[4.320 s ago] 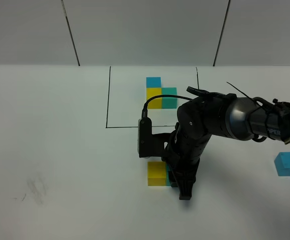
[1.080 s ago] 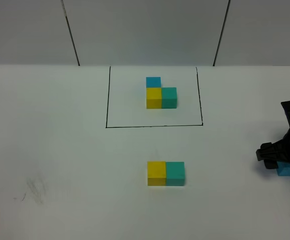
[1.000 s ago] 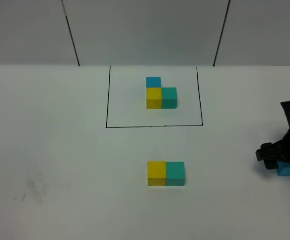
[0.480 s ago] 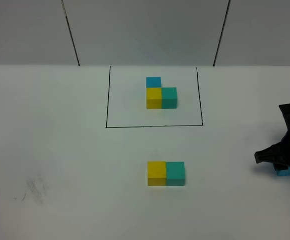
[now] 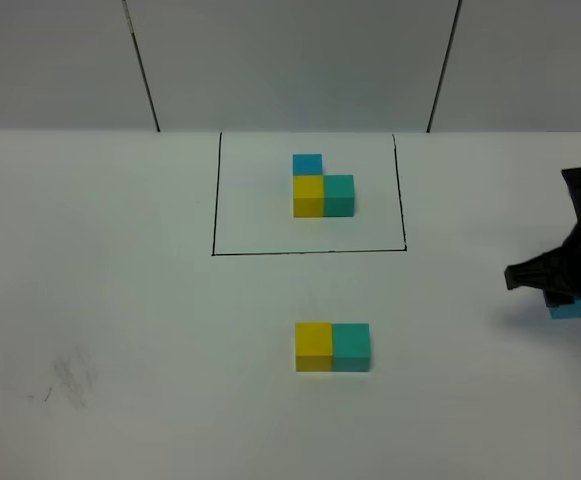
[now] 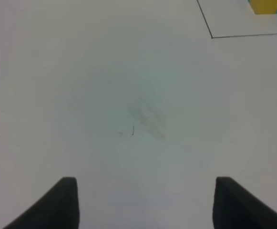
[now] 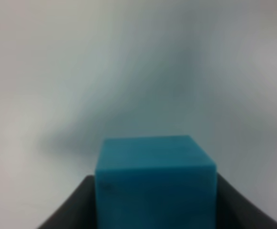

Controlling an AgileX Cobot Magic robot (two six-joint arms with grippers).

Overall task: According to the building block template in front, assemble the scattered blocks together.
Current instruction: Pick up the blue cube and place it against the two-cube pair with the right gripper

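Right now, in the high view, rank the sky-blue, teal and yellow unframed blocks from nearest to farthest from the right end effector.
1. sky-blue block: held in the right end effector, far right.
2. teal block: centre front, right of the pair.
3. yellow block: touching the teal's left side.

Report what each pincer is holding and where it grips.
The right pincer is shut on the sky-blue block, clamping two opposite side faces. The left pincer is open and holds nothing.

no readable text, no labels, numbers or signs anywhere
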